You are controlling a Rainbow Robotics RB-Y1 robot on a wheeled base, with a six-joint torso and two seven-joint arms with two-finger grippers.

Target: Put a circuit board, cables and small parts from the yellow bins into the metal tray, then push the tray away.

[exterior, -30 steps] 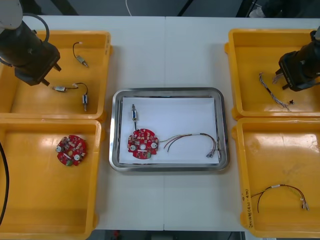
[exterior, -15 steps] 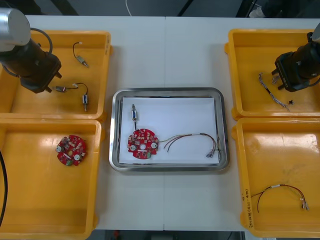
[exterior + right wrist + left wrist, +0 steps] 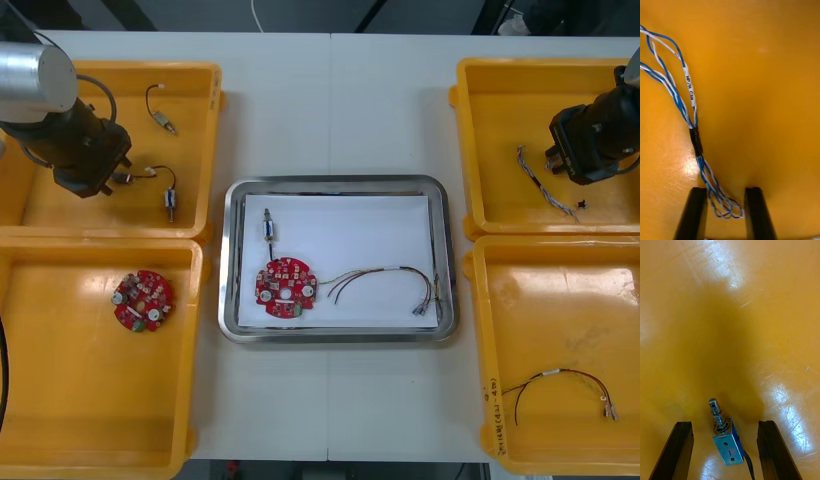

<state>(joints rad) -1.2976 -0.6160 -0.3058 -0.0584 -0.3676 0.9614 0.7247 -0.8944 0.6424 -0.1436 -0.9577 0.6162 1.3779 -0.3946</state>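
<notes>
Since a second earlier, left end effector (image 3: 725,425) had come down in its bin (image 3: 120,68) onto a small part (image 3: 728,445), fingers wide either side. Right end effector (image 3: 726,191), also parted, straddled the cable (image 3: 696,140) loops. Closing off-centre could flick the part away or catch one strand.

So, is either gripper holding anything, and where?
Left gripper: nothing, jaws open around a small metal part. Right gripper: at the looped end of the blue and white cable; hold cannot be told.
</notes>
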